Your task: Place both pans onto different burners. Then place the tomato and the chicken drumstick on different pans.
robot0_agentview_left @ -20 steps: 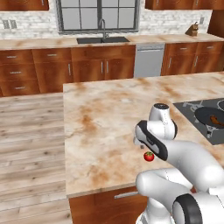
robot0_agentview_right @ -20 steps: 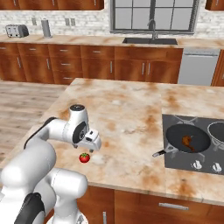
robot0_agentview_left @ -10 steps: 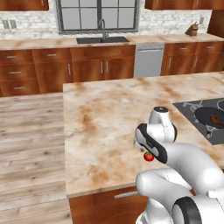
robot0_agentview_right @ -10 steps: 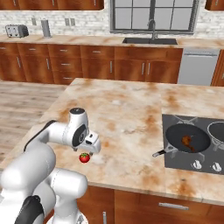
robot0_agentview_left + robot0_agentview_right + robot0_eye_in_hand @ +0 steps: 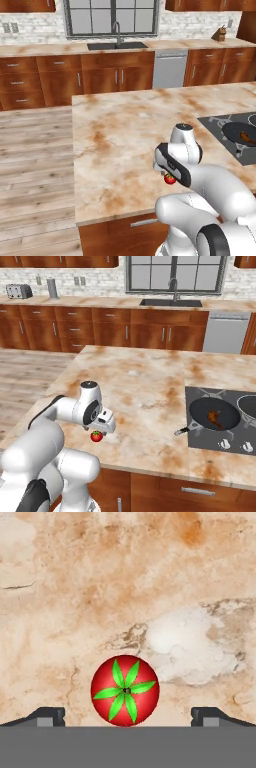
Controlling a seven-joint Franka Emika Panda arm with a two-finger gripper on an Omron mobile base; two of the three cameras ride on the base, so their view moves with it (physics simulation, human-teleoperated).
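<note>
The small red tomato (image 5: pixel 125 689) with its green top lies on the marble island counter, and it also shows near the front edge (image 5: pixel 170 179) (image 5: pixel 96 436). My gripper (image 5: pixel 127 718) hangs straight over it, open, one dark fingertip (image 5: pixel 47 716) on each side and apart from the tomato. From the base the gripper (image 5: pixel 169 173) (image 5: pixel 99 430) sits just above the tomato. On the cooktop (image 5: pixel 200 436) at the right, a black pan (image 5: pixel 216 412) (image 5: pixel 239 135) rests on a burner with the brown chicken drumstick (image 5: pixel 215 417) inside. A second pan (image 5: pixel 249 405) stands on the burner beside it, cut by the frame edge.
The first pan's handle (image 5: pixel 183 430) points off the cooktop toward the counter's front. White knobs (image 5: pixel 225 444) line the cooktop's near edge. Open marble counter (image 5: pixel 145 386) lies between the tomato and the cooktop. A sink (image 5: pixel 171 302) and a toaster (image 5: pixel 19 291) stand on the far counter.
The hand has come down a little closer to the tomato, its jaws still wide. Tomato and pans have stayed in place.
</note>
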